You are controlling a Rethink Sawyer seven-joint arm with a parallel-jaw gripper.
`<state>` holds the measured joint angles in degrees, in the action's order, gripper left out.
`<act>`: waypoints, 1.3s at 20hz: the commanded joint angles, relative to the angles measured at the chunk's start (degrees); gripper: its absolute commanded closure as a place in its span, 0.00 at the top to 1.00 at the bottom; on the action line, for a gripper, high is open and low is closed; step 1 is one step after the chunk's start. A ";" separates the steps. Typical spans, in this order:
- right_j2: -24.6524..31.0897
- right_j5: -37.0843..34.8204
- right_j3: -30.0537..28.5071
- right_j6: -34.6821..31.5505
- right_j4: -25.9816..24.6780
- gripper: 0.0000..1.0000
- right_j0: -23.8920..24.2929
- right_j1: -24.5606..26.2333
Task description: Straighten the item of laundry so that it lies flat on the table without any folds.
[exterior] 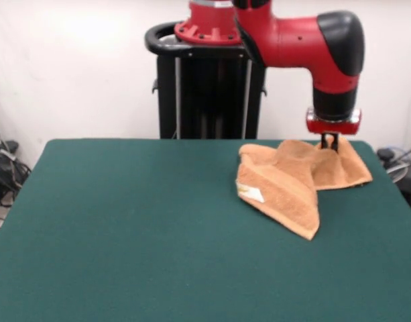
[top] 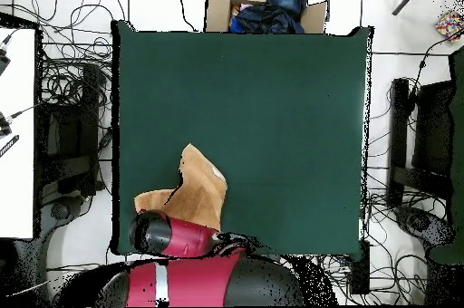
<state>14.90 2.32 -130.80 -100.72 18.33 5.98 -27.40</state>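
The orange-tan towel (exterior: 292, 178) lies crumpled and folded at the far right of the green table (exterior: 138, 228). One corner points toward the camera, and a white tag (exterior: 251, 193) shows on its left fold. My gripper (exterior: 330, 143) comes straight down onto the towel's far right part. It looks shut on a pinch of cloth that tents up to it. In the overhead view the towel (top: 198, 191) lies near the table's (top: 272, 105) bottom left corner. The red arm (top: 177, 234) covers the towel's lower edge and hides the gripper.
The black pedestal (exterior: 208, 87) stands behind the table's far edge. The towel lies close to the table's right edge in the front view. A cardboard box with dark cloth (top: 265, 7) sits beyond the table's top edge in the overhead view. Cables lie on the floor (top: 68, 78).
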 commanded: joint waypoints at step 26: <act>-27.82 -25.68 16.21 -22.61 7.82 1.00 -28.77 -16.48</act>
<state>-2.10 -18.48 -123.83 -101.91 21.66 -20.25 -41.08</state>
